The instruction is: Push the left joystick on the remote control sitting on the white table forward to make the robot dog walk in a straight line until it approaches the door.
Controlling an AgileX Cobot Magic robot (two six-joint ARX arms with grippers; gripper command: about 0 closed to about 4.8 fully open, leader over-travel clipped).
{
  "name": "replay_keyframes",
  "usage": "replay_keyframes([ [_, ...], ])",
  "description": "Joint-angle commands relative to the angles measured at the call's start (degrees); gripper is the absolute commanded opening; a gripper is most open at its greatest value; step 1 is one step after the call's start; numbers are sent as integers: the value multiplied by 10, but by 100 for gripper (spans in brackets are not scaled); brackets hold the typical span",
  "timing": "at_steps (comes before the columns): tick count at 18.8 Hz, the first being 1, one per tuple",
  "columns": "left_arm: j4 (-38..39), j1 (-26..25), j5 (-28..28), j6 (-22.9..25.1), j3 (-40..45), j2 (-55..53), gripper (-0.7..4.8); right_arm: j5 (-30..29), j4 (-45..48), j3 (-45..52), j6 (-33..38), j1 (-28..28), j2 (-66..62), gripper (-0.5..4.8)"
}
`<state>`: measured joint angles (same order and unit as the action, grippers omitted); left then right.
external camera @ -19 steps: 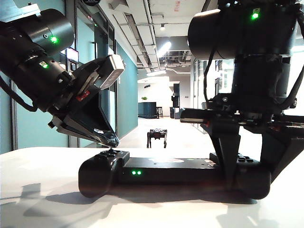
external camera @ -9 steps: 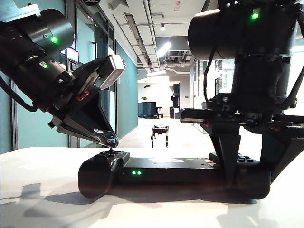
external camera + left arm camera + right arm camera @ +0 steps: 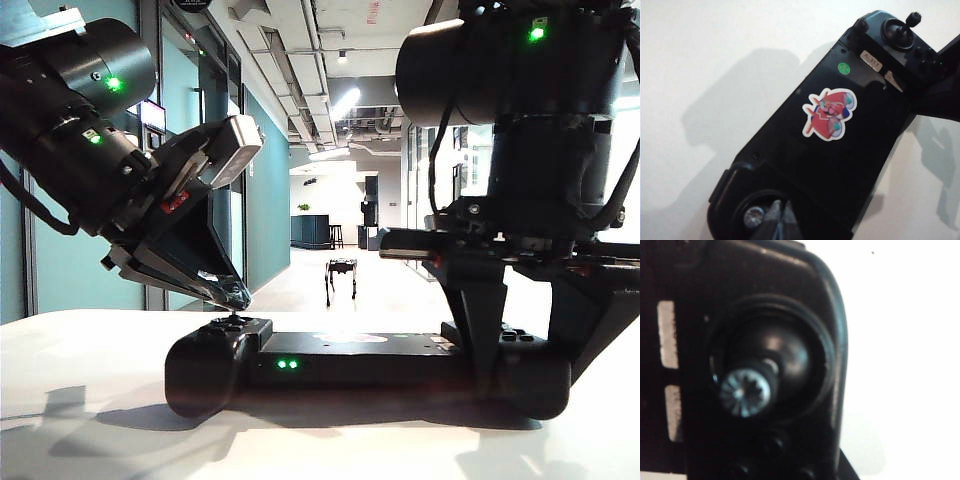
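— Where's the left joystick [image 3: 754, 217]?
— On the remote control [image 3: 365, 370] on the white table [image 3: 90, 420], right under the left tool's [image 3: 236, 296] closed tips.
— And the right tool [image 3: 520, 375]?
— Jaws clamped across the remote's other lobe. The robot dog [image 3: 341, 275] stands down the corridor.

teal wall [image 3: 265, 200], ceiling lights [image 3: 345, 100], bar stools [image 3: 336, 236]

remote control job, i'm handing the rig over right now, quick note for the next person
The left hand: shut, tip on the left joystick.
The right hand: astride the right end of the remote control; grip unclear.
It lies on the white table; robot dog out in the corridor.
Done: stick reached. Left: push forward until the dog nears the door.
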<state>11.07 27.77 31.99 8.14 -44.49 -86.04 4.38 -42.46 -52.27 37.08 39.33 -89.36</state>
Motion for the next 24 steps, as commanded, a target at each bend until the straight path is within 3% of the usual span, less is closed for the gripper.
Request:
replay_keyframes([
  [1,-9,0,-5,2,0,0,-6,-7,2,-1,-3,1,1,179],
  [9,1,0,23,-15,-1,9,-6,-6,3,-1,-3,1,1,179],
  [12,112,0,42,-15,-36,84,-6,-6,3,-1,-11,1,1,179],
  [14,158,0,18,-17,-68,137,-6,-4,3,-1,-11,1,1,179],
  [17,170,0,-84,-92,-98,238,-6,-4,3,-1,-12,1,1,179],
  [20,167,0,-138,-115,-99,316,-6,-4,3,-1,-14,1,1,181],
  [21,168,0,-157,-117,-99,343,-6,-4,4,-1,-18,1,1,200],
  [22,167,0,-168,-118,-99,385,-6,-4,5,-1,-31,1,1,269],
  [24,170,0,-174,-119,-99,427,-6,-5,6,-1,-35,1,1,284],
])
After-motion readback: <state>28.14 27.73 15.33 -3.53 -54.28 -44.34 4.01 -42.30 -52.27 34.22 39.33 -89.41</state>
